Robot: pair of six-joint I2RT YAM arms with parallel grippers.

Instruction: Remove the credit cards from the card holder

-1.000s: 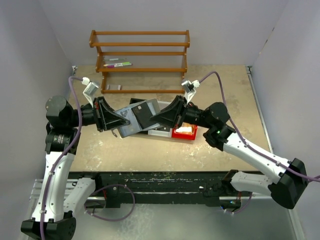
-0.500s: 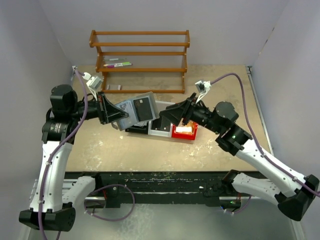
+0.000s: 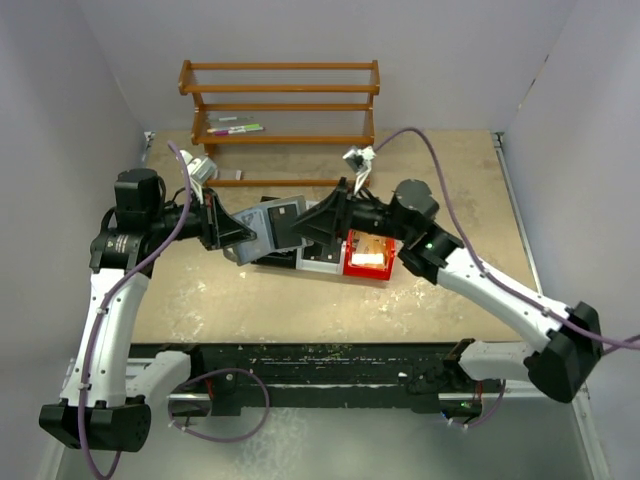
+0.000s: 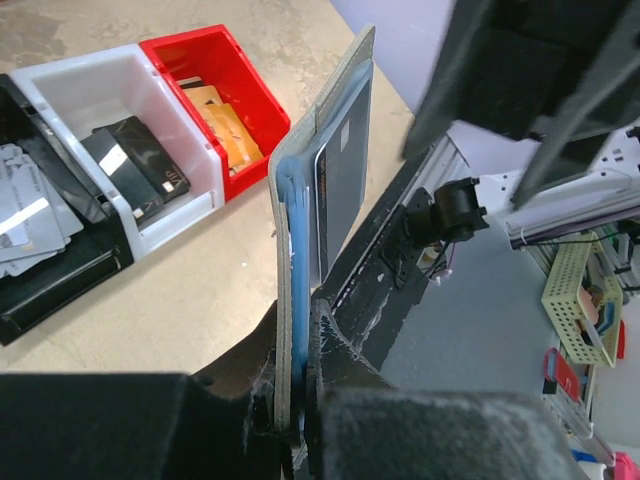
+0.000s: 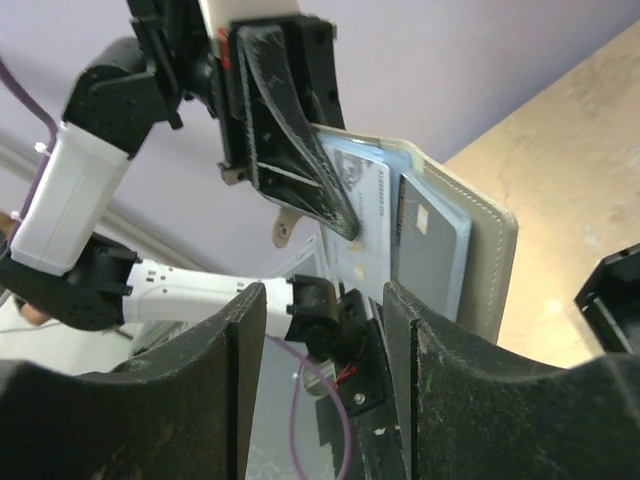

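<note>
Now I'm clamping the card holder (image 3: 272,225) by one edge in the left gripper (image 3: 238,240), holding it raised near the bins (image 3: 368,270) so its pockets are facing the right gripper (image 3: 308,230), which is waiting with fingers (image 5: 200,400) apart, lining up on the grey card (image 5: 428,240).

Counted three bins in a row: the red bin (image 3: 368,264), a white one (image 3: 322,264) touching it, a black one (image 4: 40,262) past that. One card holder (image 3: 262,232) was up over the row, away from the red bin, with two cards (image 5: 425,250) showing. One wooden rack (image 3: 280,95) sat behind the red bin.
</note>
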